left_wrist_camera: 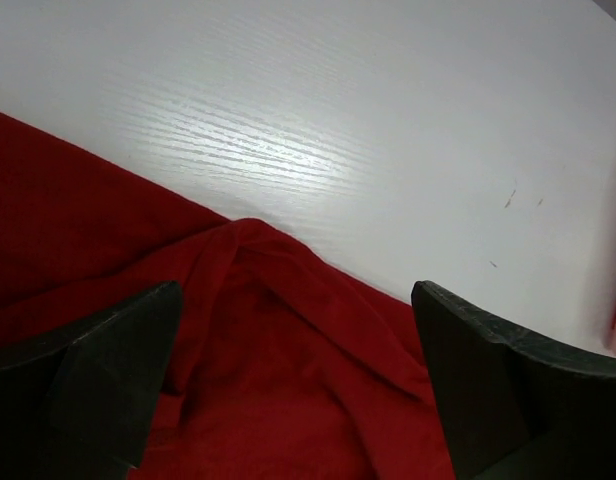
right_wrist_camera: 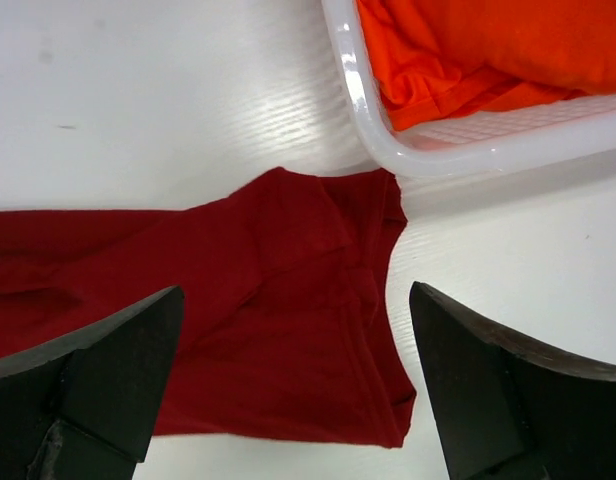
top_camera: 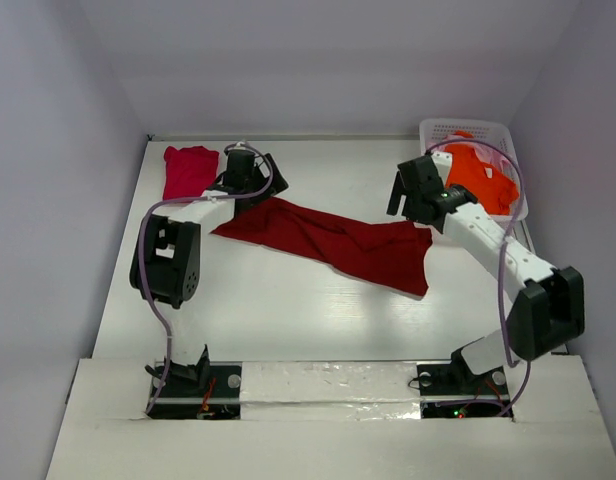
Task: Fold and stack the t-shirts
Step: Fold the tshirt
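Observation:
A large dark red t-shirt lies spread slantwise across the middle of the table, loosely wrinkled. My left gripper hangs open above the shirt's far left end, with cloth under the gap and nothing held. My right gripper is open too, above the shirt's right end, whose corner lies flat on the table. A crimson-pink t-shirt rests folded at the back left. A bright orange t-shirt sits bunched in the basket.
The white plastic lattice basket stands at the back right, its rim just beyond the dark red shirt's right end. White walls close in the table at the back and on both sides. The arm bases sit at the near edge.

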Robot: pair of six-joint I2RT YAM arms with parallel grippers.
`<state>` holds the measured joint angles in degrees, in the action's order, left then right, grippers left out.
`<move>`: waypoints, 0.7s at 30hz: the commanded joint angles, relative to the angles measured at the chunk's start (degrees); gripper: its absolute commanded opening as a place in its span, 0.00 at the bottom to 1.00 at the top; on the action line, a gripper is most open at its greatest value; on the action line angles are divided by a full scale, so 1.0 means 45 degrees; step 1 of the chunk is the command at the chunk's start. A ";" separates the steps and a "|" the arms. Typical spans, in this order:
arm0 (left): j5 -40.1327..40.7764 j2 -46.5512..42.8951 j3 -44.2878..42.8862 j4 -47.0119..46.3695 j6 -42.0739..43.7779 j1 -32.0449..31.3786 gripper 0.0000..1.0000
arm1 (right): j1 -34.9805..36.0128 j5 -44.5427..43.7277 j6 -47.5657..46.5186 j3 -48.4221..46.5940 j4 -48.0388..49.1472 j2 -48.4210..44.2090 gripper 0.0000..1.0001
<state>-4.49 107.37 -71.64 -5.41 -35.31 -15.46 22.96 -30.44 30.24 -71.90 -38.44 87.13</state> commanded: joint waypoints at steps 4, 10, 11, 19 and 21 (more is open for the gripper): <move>0.0041 -0.1809 0.0274 0.0029 0.0288 -0.0177 0.99 | 0.0736 0.2211 -0.0295 0.0430 0.0767 -0.1550 0.99; 0.0197 -0.2356 0.0723 0.0226 0.0288 -0.0527 0.99 | 0.3020 0.3246 0.0330 0.0334 0.1293 -0.0576 0.97; 0.0217 -0.2415 0.0782 0.0303 0.0307 -0.0528 0.99 | 0.3235 0.3615 0.0389 0.0275 0.1411 -0.0071 0.97; 0.0705 -0.2942 0.0841 0.1046 0.0347 -0.0528 0.99 | 0.3843 0.4498 0.0839 0.0508 0.2642 0.0637 0.99; 0.0725 -0.3098 0.0938 0.1027 0.0327 -0.0528 0.99 | 0.3843 0.4517 0.0839 0.0509 0.2682 0.0889 0.99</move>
<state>-2.48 97.67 -68.12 -1.30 -34.70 -17.91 40.47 -11.51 33.06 -69.54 -31.14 92.16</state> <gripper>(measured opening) 0.990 0.992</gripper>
